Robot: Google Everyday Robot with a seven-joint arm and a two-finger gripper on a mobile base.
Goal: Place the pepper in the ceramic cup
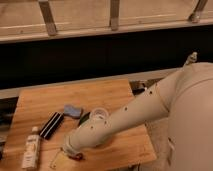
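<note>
At the front edge of the table [40,102], the gripper [66,153] is set low against the pepper [77,156], presumably so that it can be picked up; whether it is grasped cannot be told. The cup [98,113] is seen upright just behind the forearm, so only a short carry should be needed.

Claw [67,154]: low over front of tabletop [35,102], beside pepper [77,156]
Cup [98,113]: upright, behind arm [130,117]
Bottle [31,150]: lying front-left
</note>
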